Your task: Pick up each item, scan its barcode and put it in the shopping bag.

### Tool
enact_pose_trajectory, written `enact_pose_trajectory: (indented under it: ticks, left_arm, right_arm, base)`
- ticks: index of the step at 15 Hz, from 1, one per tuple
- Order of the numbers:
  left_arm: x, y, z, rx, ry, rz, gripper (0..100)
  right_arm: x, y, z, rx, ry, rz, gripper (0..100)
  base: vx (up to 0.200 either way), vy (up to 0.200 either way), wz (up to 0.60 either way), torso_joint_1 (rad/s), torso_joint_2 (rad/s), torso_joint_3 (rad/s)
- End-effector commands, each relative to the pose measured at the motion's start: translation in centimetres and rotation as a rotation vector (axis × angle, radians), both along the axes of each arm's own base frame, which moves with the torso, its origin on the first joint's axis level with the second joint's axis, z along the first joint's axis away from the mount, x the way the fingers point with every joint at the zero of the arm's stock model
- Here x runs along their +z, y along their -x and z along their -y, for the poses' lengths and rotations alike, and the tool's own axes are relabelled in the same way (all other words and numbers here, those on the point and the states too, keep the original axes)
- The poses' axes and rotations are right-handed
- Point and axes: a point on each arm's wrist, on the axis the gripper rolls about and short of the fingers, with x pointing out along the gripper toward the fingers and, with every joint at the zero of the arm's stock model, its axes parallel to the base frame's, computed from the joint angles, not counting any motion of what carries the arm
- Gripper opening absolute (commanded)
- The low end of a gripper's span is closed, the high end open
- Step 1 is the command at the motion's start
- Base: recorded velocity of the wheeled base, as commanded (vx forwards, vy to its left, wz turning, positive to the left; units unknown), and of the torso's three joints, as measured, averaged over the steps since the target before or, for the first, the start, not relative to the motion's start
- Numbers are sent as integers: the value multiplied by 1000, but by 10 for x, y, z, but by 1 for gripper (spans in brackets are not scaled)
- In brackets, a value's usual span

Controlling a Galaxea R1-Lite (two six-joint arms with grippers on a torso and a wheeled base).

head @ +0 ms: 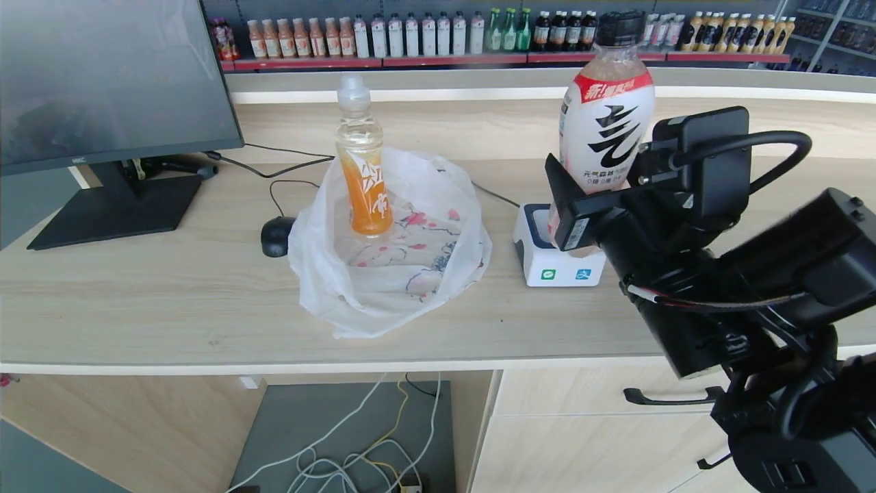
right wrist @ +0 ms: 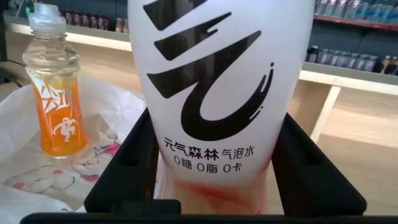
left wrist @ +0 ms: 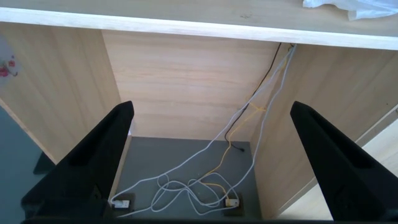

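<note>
A white-labelled drink bottle (head: 606,116) with a black cap stands upright in my right gripper (head: 597,195), which is shut on its lower part. The bottle (right wrist: 221,87) hangs just above the white barcode scanner (head: 558,263) on the counter. To the left, an orange drink bottle (head: 361,168) stands upright inside the open white shopping bag (head: 390,257); the same orange bottle (right wrist: 57,93) and bag (right wrist: 43,177) appear in the right wrist view. My left gripper (left wrist: 211,155) is open below the counter edge, facing the wooden recess with nothing between its fingers.
A monitor (head: 113,75) on a black stand sits at the counter's left, with a black mouse (head: 276,236) and its cable beside the bag. Shelves of bottles (head: 506,31) line the back. Loose cables (left wrist: 205,180) lie on the floor under the counter.
</note>
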Motion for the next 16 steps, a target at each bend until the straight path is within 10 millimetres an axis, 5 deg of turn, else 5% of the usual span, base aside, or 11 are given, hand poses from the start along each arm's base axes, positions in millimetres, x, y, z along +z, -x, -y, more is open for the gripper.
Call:
enact_pose_trajectory:
  ticks: [1, 6, 10, 16]
  left_arm:
    - [0, 0, 0, 0, 0, 0, 100]
    - [0, 0, 0, 0, 0, 0, 100]
    - [0, 0, 0, 0, 0, 0, 100]
    - [0, 0, 0, 0, 0, 0, 100]
  right_arm:
    - [9, -4, -1, -49, 46, 46, 0]
    - [4, -7, -25, -131, 236, 79, 0]
    - [-2, -5, -21, -209, 229, 13, 0]
    - [-35, -6, -20, -207, 486, -6, 0]
  base:
    - [0, 0, 0, 0, 0, 0]
    - [0, 0, 0, 0, 0, 0]
    - [0, 0, 0, 0, 0, 0]
    - [0, 0, 0, 0, 0, 0]
